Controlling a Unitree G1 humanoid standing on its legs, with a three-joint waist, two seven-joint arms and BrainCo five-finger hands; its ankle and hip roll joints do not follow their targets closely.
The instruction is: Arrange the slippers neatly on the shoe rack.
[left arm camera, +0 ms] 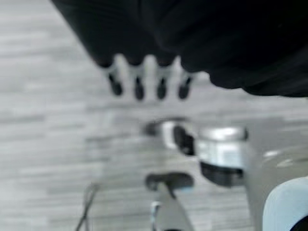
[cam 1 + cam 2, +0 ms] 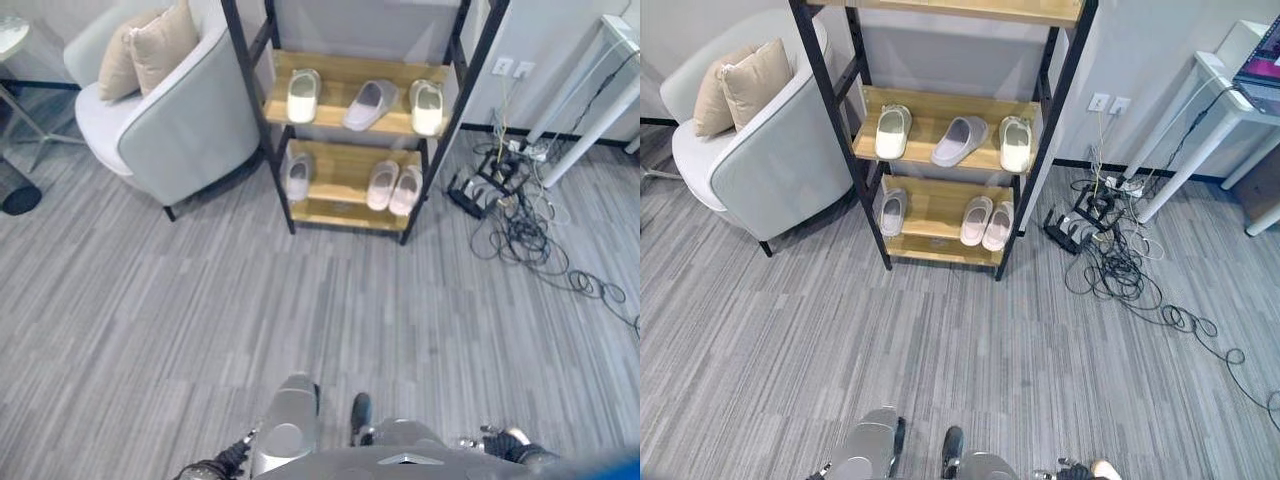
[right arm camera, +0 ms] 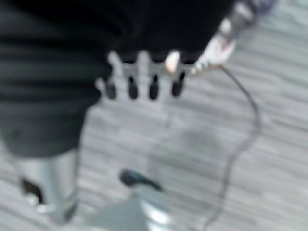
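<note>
- Standing back from the rack (image 2: 940,115), I face it across a stretch of bare grey floor (image 2: 960,350); nothing is in reach yet.
- My left hand (image 1: 144,82) hangs low at my side, fingers straight and apart, holding nothing.
- My right hand (image 3: 139,79) hangs the same way, fingers loose and empty.
- On the upper shelf (image 2: 930,158) sit three slippers: a pale one (image 2: 891,131) at the left, a grey one (image 2: 959,140) in the middle lying askew, and another pale one (image 2: 1015,143) at the right.
- On the lower shelf (image 2: 930,205) a lone grey slipper (image 2: 892,212) rests at the left, and a pinkish pair (image 2: 985,222) lies side by side at the right.
- I judge the work to be in its sorting stage: the pinkish pair looks settled, while the grey ones are split between shelves.
- Next I would need to step close, then reach for the tilted grey slipper, probably to bring it beside its mate.
- An armchair (image 2: 760,150) stands just left of the rack, and loose cables (image 2: 1120,260) lie on the floor to the right; I should mind both when approaching.
</note>
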